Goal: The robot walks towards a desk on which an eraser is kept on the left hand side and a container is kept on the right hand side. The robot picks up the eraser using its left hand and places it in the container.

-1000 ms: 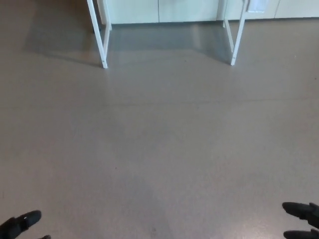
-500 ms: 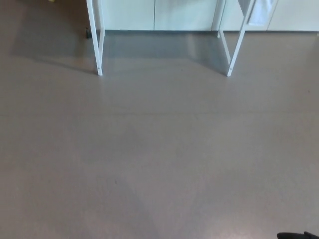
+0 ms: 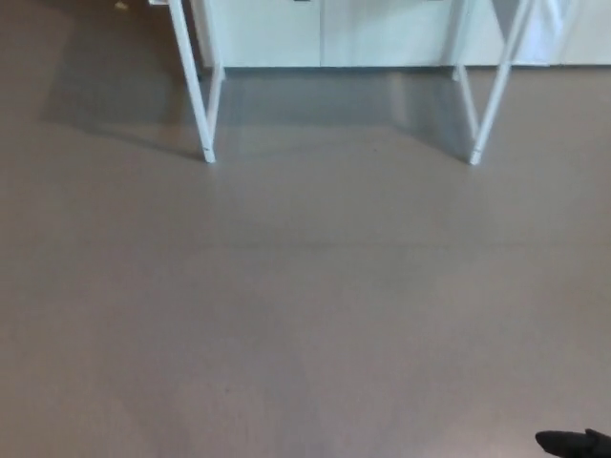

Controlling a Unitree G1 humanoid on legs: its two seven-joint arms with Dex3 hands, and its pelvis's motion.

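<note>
Eraser and container are both out of sight, since the bench top lies above the upper edge of the head view and only its legs show. From the hand outward: a small black tip of the right hand (image 3: pixel 573 445) pokes in at the bottom right corner, too little of it visible to tell whether its fingers are spread or pressed together; the left hand is not in view at all. Beyond it stretches a wide run of bare grey-brown floor (image 3: pixel 305 305). At the far end stand the white bench legs, the left leg (image 3: pixel 196 91) and the right leg (image 3: pixel 492 91), with pale cabinets (image 3: pixel 325 33) behind them. The walk to the bench appears unfinished. A likely risk is drifting sideways and clipping a leg, or stopping off-centre so the eraser sits out of reach. Open room is generous everywhere short of the legs.
</note>
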